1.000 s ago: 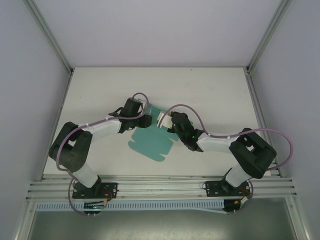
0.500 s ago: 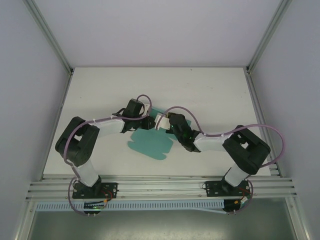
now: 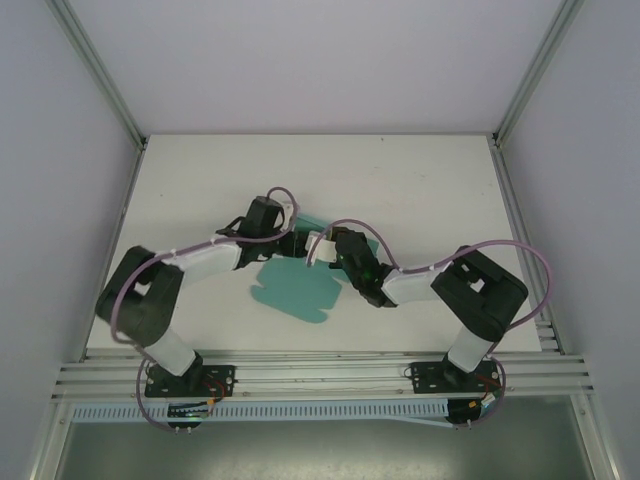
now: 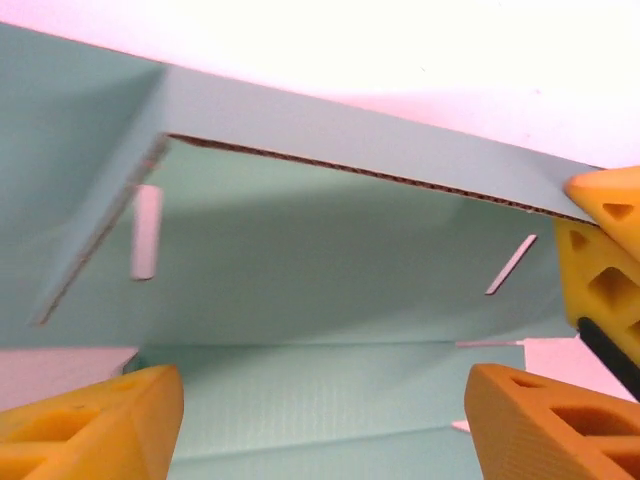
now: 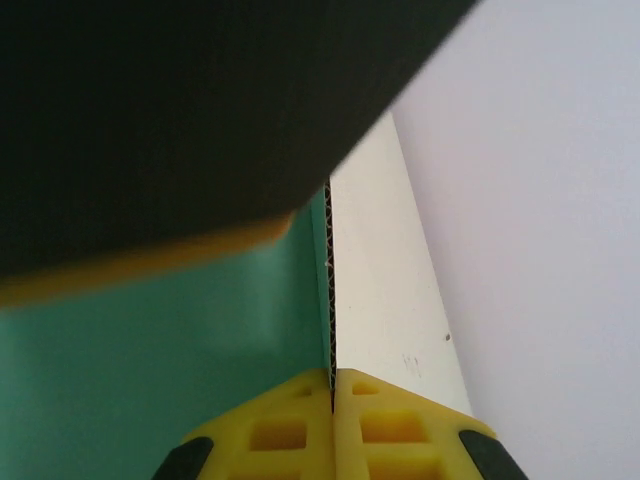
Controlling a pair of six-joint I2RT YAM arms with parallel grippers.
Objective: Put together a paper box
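The paper box [image 3: 293,290], a teal card sheet with one flap raised, lies at the centre of the table [image 3: 430,190], between both arms. The right gripper [image 5: 332,385] is closed tight on the raised flap's edge. The left gripper [image 4: 320,410] faces the flap with its fingers wide apart, gripping nothing.

A lab test cell: white table [image 3: 430,190] boxed in by plain walls [image 3: 320,60] and aluminium rails [image 3: 330,372].

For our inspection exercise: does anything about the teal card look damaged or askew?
Nothing stands out: the paper box lies partly folded on the table, one raised panel pinched in the right gripper; no tears show.
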